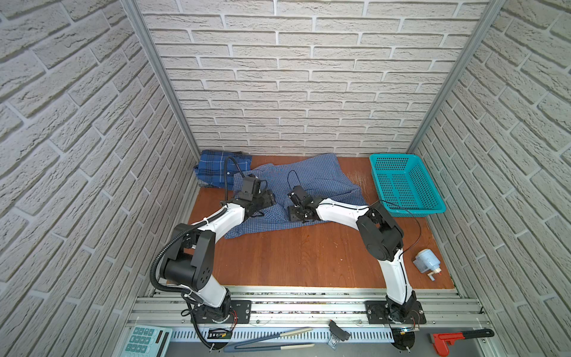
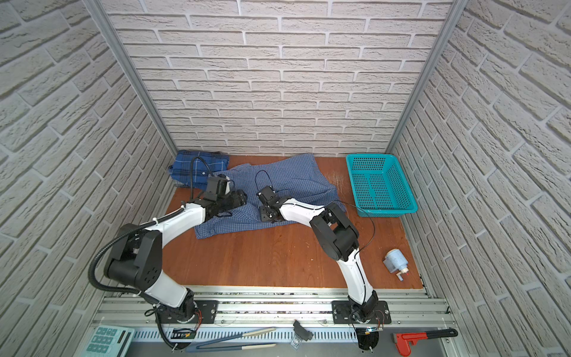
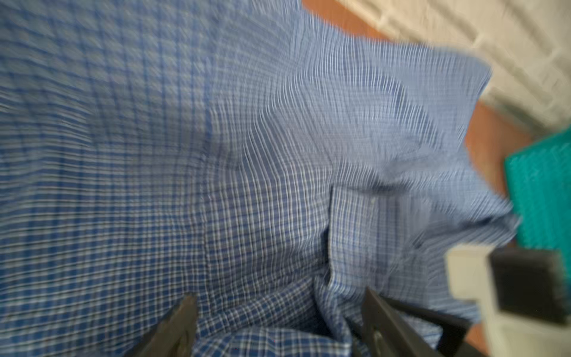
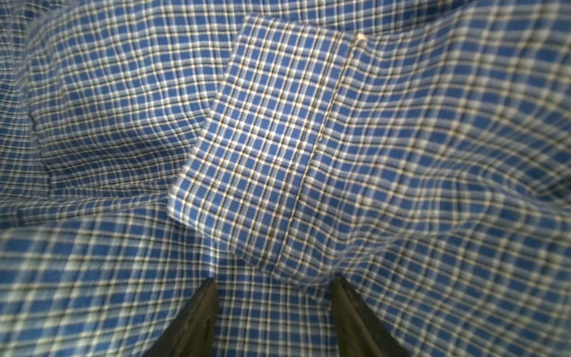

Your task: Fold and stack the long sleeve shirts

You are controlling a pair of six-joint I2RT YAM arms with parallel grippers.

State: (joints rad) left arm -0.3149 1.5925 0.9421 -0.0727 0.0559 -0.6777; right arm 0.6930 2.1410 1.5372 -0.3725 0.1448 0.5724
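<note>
– Left gripper (image 3: 279, 293): how does it stand?
– Spread wide, with its fingers down on the light blue check shirt (image 1: 309, 179). A rumpled ridge of that cloth rises between them. The wrist view is blurred, but I see no pinch.
– And the right gripper (image 4: 274, 280)?
– Parted as well, with its tips over the same shirt. They stop just short of a cuff (image 4: 262, 139) lying flat on the cloth, with a white button (image 4: 360, 37) at one corner. Nothing is caught between the fingers.
– Take me from the front edge backward.
– Nearest, beyond the rail (image 1: 309, 304), lie a calculator (image 1: 146, 340), tongs (image 1: 295, 332) and a red pipe wrench (image 1: 457, 335). On the wooden table (image 1: 293, 256), front right, sits a small pale blue gadget (image 1: 426, 261), well apart from the cloth. At mid-table the two grippers are close together over the near part of the check shirt. It lies spread out and creased, and runs back close to the back wall (image 1: 309, 92).
– The other shirt?
– The dark blue plaid shirt (image 1: 213, 168) sits folded in the far left corner, and its right edge touches the check shirt. A teal basket (image 1: 394, 156) stands far right, near the check shirt but apart from it.
</note>
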